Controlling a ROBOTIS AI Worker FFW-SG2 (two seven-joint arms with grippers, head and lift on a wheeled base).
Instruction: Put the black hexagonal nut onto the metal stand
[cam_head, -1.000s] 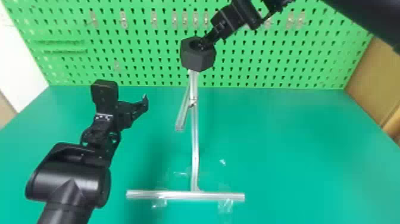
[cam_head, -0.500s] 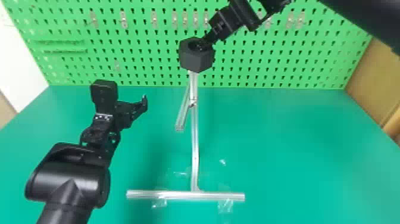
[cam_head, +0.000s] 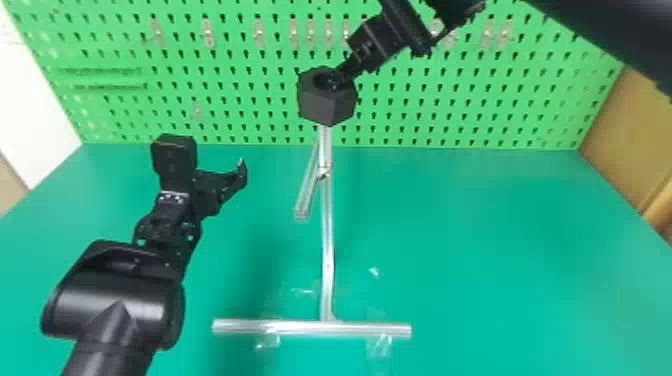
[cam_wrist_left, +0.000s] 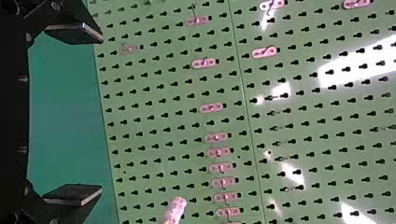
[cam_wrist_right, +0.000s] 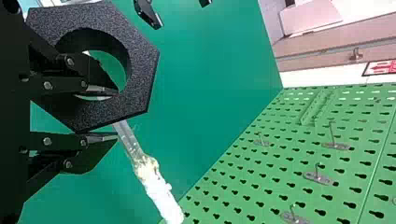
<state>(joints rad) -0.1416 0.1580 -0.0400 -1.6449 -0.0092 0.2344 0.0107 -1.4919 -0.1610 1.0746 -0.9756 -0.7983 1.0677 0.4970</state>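
Observation:
In the head view my right gripper (cam_head: 340, 80) reaches in from the upper right, holding the black hexagonal nut (cam_head: 327, 107) at the top of the metal stand (cam_head: 326, 240). The right wrist view has the nut (cam_wrist_right: 140, 70) with my right gripper (cam_wrist_right: 112, 113) shut on its rim, one finger inside the hole, one outside. Past the nut runs the stand's bar (cam_wrist_right: 130, 142) with a white end (cam_wrist_right: 163, 198); whether it enters the hole I cannot tell. My left gripper (cam_head: 235, 182) waits left of the stand; in the left wrist view the left gripper (cam_wrist_left: 100, 114) is open, holding nothing.
A green pegboard (cam_head: 250, 110) with small metal hooks rises behind the green table (cam_head: 500, 260). The stand's lower crossbar (cam_head: 300, 328) is fixed down near the front with clear tape. A brown panel (cam_head: 625, 135) borders the right side.
The nut, held in my right gripper, has shifted slightly left and down in the head view, over the stand's top. My left arm has kept still.

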